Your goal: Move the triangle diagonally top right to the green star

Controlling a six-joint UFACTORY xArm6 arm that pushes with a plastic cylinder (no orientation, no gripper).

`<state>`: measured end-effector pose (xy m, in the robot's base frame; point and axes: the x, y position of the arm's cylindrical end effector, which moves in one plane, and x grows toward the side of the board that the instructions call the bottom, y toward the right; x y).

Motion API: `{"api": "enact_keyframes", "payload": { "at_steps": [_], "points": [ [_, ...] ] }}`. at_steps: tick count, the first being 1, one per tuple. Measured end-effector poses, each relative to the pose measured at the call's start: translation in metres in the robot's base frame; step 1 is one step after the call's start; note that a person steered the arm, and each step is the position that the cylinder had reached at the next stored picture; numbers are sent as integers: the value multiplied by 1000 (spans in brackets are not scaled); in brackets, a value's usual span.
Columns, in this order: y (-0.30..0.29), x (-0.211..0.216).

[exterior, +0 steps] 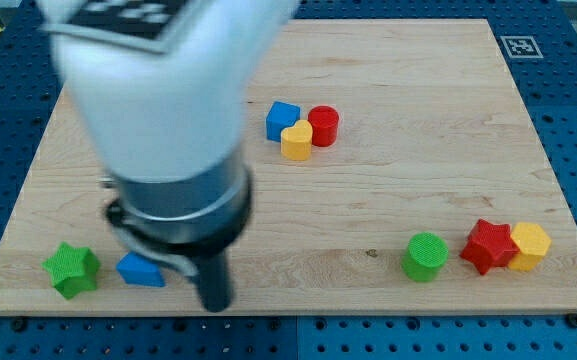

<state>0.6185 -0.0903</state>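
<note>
blue triangle (140,271) flat on wood, between green star (72,270) and my tip (215,300); no hand visible

My arm comes down from the view's top left, a broad white housing that fills much of that corner and shows blurred. On its upper face sits a black-and-white patterned patch, cut off by the frame's edge. Below the white part the body narrows into a dark grey cylindrical collar with a lighter band at its lower rim (a small bracket seems to jut out there, though the blur hides its form). From the collar my straight dark rod drops upright, and my tip (214,305) rests low in the view, near the bottom edge and left of centre.
</note>
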Motion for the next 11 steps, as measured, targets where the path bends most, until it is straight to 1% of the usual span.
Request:
{"api": "enact_keyframes", "payload": {
  "at_steps": [1,3,4,5,6,7,9,11],
  "points": [
    [-39,1],
    [-73,0],
    [-74,0],
    [-73,-14],
    [-73,-39],
    [-68,-49],
    [-42,-48],
    [-6,-22]
  ]
}}
